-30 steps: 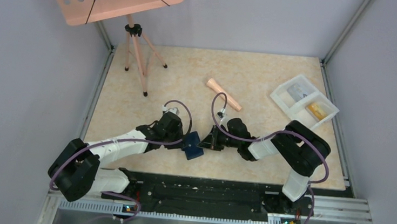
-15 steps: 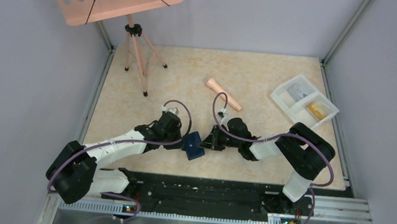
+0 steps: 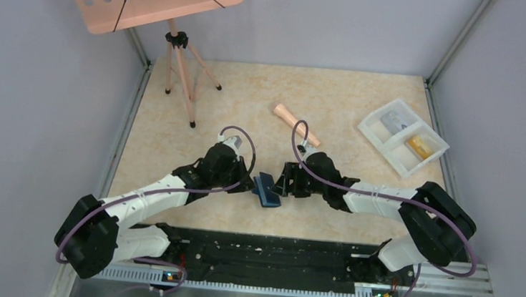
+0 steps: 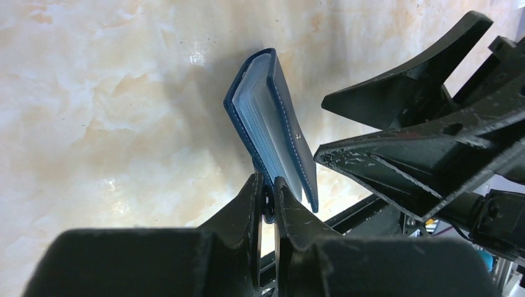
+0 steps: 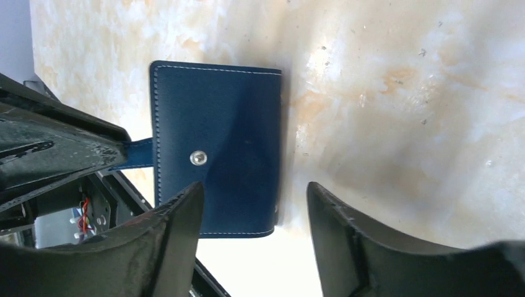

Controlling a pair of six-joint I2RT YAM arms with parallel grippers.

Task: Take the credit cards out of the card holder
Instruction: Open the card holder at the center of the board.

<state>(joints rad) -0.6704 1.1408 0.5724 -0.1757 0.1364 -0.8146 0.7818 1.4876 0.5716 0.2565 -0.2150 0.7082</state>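
Navy card holder (image 5: 229,136), tab pinched by left fingers (image 4: 246,207), right fingers (image 5: 176,226) spread beside it

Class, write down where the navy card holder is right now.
In the top view the card holder is by the middle of the table's near edge, between both grippers: the left gripper pinches its tab, the right gripper open beside it.

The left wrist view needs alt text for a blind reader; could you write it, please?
The left gripper pinches the navy card holder by its closing tab, held edge-on and slightly open, pale pockets showing. The right gripper, open, sits beside it over the table.
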